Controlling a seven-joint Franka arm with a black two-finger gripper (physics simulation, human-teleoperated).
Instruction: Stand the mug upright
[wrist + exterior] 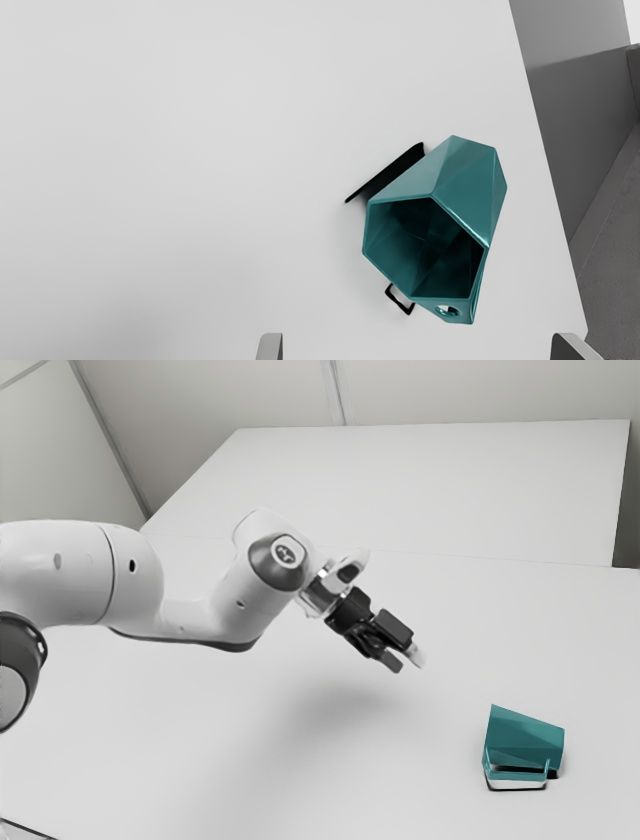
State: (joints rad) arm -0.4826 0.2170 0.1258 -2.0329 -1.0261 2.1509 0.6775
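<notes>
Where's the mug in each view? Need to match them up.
Exterior view: mug at the lower right, on the table.
Wrist view: mug ahead of the open gripper, near a table edge, mouth facing the camera.
Shared landmark: the gripper's fingertips.

Mug on its side, mouth toward the gripper, nothing gripped.
Wrist view: faceted teal mug (465, 195) lay tipped over on the white table (175, 150), dark interior visible through the angular mouth, base pointing away from the gripper (405, 659). Handle (465, 313), with a round hole through it, sat at the mouth end, on the side toward the fingers (270, 348). Those stood wide apart, clear of the mug. A black strip (392, 172) ran along one flank; a small black outline (399, 301) showed just beside the handle. Table edge was near the mug, grey floor (612, 240) past it.
</notes>
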